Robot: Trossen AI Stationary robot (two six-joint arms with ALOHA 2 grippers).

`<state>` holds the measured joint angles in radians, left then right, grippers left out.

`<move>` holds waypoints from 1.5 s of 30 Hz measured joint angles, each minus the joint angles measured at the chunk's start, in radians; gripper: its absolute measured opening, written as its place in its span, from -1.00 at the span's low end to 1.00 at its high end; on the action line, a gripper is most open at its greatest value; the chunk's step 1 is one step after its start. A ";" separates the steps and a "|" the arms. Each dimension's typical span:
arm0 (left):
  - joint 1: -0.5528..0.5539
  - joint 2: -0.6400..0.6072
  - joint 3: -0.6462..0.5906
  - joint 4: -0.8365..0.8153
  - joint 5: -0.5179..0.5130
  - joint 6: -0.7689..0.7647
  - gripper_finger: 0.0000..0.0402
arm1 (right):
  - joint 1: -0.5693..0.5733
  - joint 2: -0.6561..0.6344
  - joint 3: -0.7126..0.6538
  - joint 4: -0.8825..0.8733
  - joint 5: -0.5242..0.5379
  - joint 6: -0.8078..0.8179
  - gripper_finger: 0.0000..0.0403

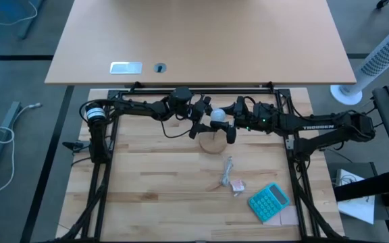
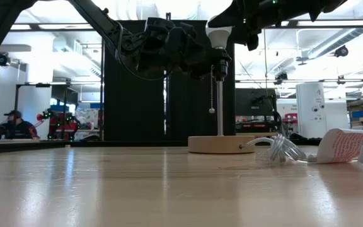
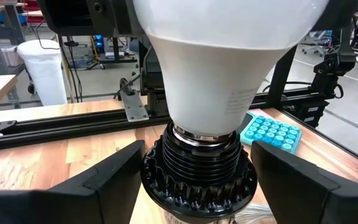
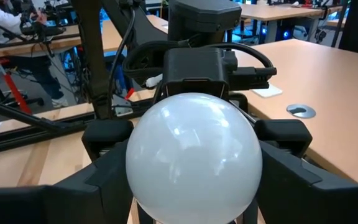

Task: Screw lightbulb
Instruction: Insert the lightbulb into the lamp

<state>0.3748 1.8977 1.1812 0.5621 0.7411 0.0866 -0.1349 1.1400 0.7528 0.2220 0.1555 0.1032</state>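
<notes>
The white lightbulb (image 2: 219, 35) stands upright with its neck in the black socket (image 2: 219, 65). The socket tops a thin stem (image 2: 219, 110) that rises from the tan wooden disc (image 2: 222, 144) on the table. In the high view the bulb (image 1: 217, 115) sits above the disc (image 1: 213, 144). My left gripper (image 1: 200, 121) reaches in from the left and is closing on the socket. My right gripper (image 1: 227, 124) reaches in from the right and is shut on the bulb's globe (image 4: 194, 155). My left gripper has the black ribbed socket (image 3: 197, 171) between its two fingers (image 3: 107, 180), one on each side, just under the bulb's neck. The fingers come in level from the table's left. The socket stays upright on its stem. My right gripper pinches the bulb's round globe (image 4: 166, 162) between its two fingers (image 4: 291, 180), one on each side at its widest part. The fingers come in about level from the table's right. The bulb stands upright, its neck down in the socket.
A pull chain (image 2: 212, 94) hangs beside the stem. A crumpled clear wrapper with cord (image 1: 229, 170), a pink tag (image 1: 238, 183) and a teal calculator (image 1: 269, 202) lie nearer the front right. A second table (image 1: 201, 40) stands beyond the far edge.
</notes>
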 joint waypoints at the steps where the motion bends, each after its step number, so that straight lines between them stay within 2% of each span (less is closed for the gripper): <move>1: 0.000 0.000 0.000 0.000 -0.001 -0.001 0.36 | 0.000 0.000 0.000 0.000 0.000 0.000 0.27; 6: 0.000 0.000 0.000 0.000 -0.003 -0.017 0.22 | 0.000 0.000 0.000 -0.002 0.001 0.000 0.25; 20: -0.002 -0.002 0.013 -0.008 -0.075 -0.087 0.22 | -0.001 0.000 0.005 -0.008 0.015 -0.010 0.24; 31: -0.001 -0.009 0.060 -0.080 -0.135 -0.043 0.22 | -0.001 -0.007 0.006 -0.009 0.093 -0.013 0.24; 43: -0.006 -0.020 0.064 -0.065 -0.161 -0.049 0.22 | -0.001 -0.008 0.008 -0.001 0.138 -0.007 0.25; 45: -0.008 -0.026 0.064 -0.064 -0.197 -0.054 0.22 | -0.001 -0.008 0.008 0.000 0.158 -0.003 0.25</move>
<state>0.3664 1.8717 1.2453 0.4980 0.5436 0.0322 -0.1356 1.1320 0.7605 0.2218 0.3132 0.1006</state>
